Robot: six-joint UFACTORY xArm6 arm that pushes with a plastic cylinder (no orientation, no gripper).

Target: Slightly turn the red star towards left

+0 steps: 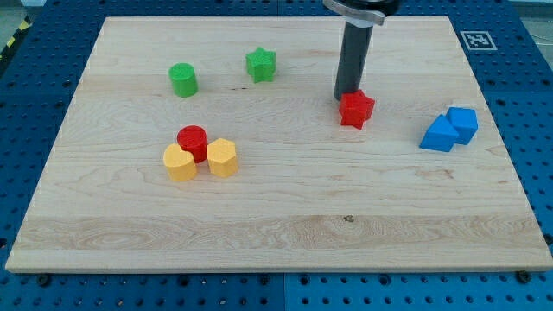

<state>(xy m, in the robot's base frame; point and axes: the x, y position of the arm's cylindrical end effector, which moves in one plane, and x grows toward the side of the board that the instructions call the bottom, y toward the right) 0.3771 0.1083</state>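
The red star (pixel 356 110) lies on the wooden board (pixel 276 225), right of the middle. My tip (pixel 346 96) stands at the star's upper left edge, touching or nearly touching it. The dark rod rises from there to the view's top.
A green star (pixel 260 65) and a green cylinder (pixel 183 79) lie at the upper left. A red cylinder (pixel 193 141) sits between two yellow blocks (pixel 180 162) (pixel 222 158) at the left middle. Two blue blocks (pixel 439 134) (pixel 463 123) touch each other at the right.
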